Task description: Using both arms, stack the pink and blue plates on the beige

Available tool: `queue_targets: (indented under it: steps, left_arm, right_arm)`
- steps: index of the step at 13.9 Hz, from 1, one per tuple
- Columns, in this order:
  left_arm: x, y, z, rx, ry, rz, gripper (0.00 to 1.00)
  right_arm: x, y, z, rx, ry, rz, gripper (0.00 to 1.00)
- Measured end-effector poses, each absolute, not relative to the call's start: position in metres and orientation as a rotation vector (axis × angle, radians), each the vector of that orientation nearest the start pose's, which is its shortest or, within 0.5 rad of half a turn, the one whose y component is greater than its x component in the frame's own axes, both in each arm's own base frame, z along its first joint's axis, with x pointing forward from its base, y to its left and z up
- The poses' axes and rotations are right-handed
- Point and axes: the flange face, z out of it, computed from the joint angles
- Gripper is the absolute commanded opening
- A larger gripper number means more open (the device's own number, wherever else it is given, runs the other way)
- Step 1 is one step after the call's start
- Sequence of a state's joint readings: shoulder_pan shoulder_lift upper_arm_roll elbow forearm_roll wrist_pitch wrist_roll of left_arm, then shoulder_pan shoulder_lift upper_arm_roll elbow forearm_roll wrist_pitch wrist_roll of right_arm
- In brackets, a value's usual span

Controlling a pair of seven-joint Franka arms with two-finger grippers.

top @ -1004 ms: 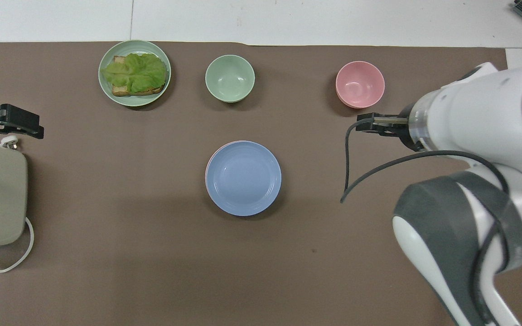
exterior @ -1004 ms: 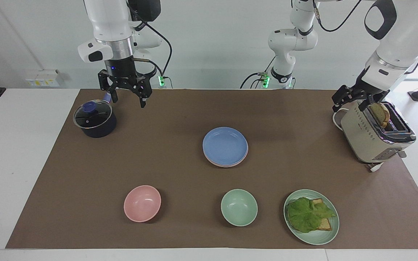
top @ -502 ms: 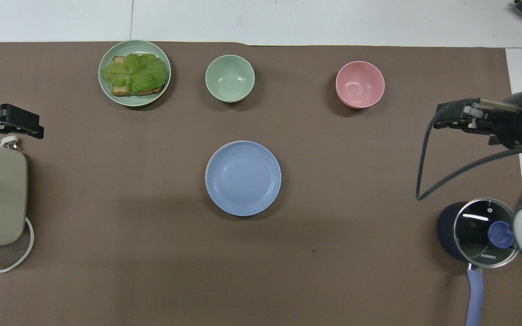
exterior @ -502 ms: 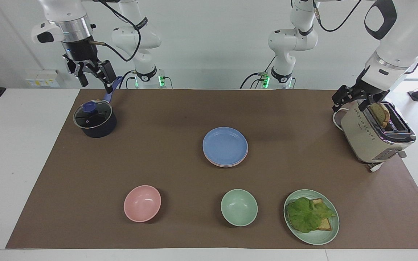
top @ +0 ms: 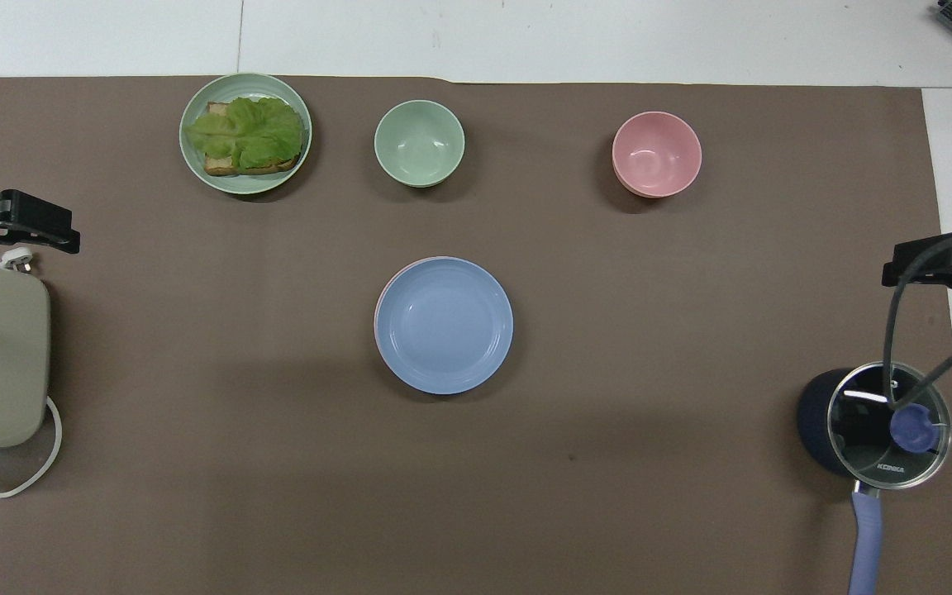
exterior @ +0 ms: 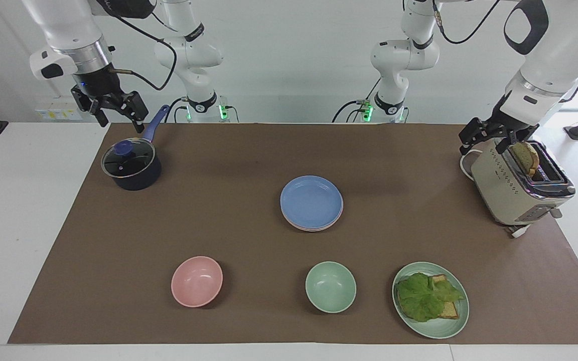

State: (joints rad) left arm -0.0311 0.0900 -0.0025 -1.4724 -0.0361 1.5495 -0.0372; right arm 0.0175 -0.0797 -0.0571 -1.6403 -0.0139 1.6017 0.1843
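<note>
Right tool [exterior: 117,116] swung outward past the pot [exterior: 131,171], released, left tool [exterior: 489,141] released over toaster [exterior: 517,188], both views show pink rim under blue plate [exterior: 311,201]

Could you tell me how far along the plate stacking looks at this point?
It looks done: the blue plate tops a single stack mid-table, with a pink plate's rim peeking out beneath it. The beige plate itself is hidden under them. Nothing is in hand: the right gripper hangs open near the saucepan, and the left gripper waits open by the toaster. Nothing appears left.
</note>
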Motion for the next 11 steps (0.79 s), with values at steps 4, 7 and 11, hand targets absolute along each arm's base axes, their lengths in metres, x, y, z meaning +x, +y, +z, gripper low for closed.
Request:
queue_targets:
  steps: [4,7,11]
  left_arm:
    - [0.580,-0.023,0.618,-3.177,-0.005,0.023,1.00]
    - [0.580,-0.023,0.618,-3.177,-0.005,0.023,1.00]
    - [0.580,-0.023,0.618,-3.177,-0.005,0.023,1.00]
  right_arm:
    - [0.532,-0.020,0.632,-3.135,0.309,-0.048,1.00]
    - [0.526,-0.019,0.638,-3.156,0.246,0.000,1.00]
    - [0.518,-0.017,0.649,-3.159,0.224,0.044,1.00]
